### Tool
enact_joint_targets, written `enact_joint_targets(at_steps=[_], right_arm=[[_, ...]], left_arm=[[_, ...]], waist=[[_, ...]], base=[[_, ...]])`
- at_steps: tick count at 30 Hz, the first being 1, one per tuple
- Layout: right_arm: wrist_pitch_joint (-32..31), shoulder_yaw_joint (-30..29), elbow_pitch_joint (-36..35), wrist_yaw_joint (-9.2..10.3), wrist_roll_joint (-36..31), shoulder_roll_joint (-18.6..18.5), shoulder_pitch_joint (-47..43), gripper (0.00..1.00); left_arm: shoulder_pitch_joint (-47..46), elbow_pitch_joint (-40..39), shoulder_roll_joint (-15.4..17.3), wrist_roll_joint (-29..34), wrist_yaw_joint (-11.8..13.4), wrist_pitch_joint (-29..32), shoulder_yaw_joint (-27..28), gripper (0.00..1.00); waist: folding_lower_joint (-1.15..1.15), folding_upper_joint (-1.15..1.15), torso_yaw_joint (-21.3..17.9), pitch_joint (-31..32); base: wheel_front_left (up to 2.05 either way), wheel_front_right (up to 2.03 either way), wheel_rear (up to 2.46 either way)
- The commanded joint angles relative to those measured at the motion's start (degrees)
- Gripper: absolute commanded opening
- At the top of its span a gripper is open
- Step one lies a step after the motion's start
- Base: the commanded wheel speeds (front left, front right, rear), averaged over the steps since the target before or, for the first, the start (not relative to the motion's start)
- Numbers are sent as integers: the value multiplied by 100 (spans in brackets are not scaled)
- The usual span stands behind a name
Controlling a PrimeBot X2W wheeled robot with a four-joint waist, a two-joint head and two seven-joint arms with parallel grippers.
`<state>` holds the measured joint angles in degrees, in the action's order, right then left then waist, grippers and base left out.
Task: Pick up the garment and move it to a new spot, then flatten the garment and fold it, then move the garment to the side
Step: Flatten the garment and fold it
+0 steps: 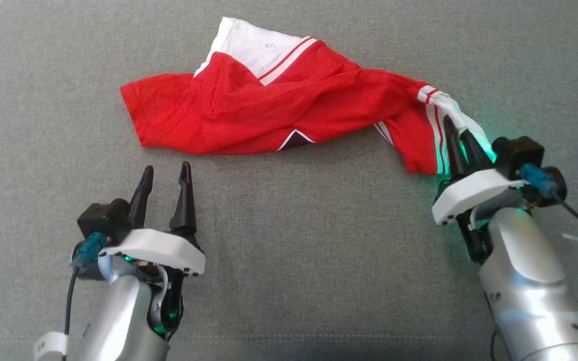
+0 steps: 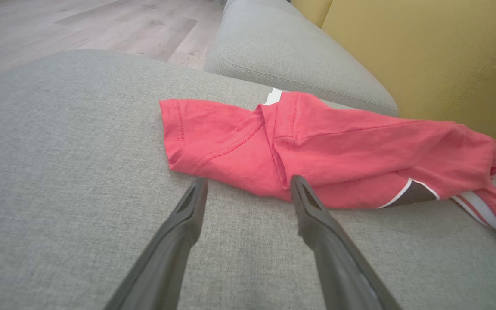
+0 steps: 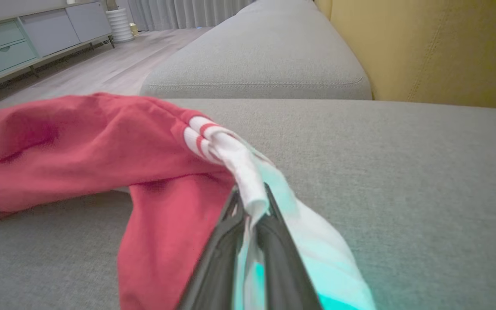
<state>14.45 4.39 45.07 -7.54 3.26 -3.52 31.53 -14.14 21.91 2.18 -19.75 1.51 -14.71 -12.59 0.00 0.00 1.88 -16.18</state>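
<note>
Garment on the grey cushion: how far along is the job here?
Done: nothing completed; the garment lies bunched on the cushion, not flattened or folded. In hand: the pick-up, with the right gripper shut on its white striped end, which is drawn up toward the fingers. Left: carrying it to a new spot, flattening, folding, moving it aside. The left gripper is open, near the red edge.

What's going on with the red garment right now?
The red and white garment lies crumpled on the grey sofa cushion. The right gripper is shut on its white, striped end, which seems raised slightly off the cushion. The left gripper is open just short of the garment's near edge and looks clear of it. The garment is not yet flattened or folded.
</note>
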Motion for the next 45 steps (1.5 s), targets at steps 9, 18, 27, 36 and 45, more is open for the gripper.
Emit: enact_joint_targets(at_steps=[9,18,27,36,45], right_arm=[[55,-342,-663,5,-684,14,929,0],[55,-485,-911,5,-1355,-164,2432,0],[55,167,-1675,5,-1373,-410,2156,0],[55,185,-1979,5,-1023,-491,-419,0],[55,54,-1301,5,-920,-197,-1404,100]], left_arm=[[-132,-160,70,-151,-14,-29,-92,100],[-289,-78,70,-343,17,-29,-485,100],[-75,-15,70,-358,79,-29,-420,100],[38,59,70,-223,33,-29,-409,100],[-70,99,70,-117,-54,-29,-396,100]], waist=[[0,0,115,-63],[0,0,443,-2],[0,0,325,158],[0,0,-162,248],[0,0,-510,279]], base=[[0,0,0],[0,0,0],[0,0,0],[0,0,0],[0,0,0]])
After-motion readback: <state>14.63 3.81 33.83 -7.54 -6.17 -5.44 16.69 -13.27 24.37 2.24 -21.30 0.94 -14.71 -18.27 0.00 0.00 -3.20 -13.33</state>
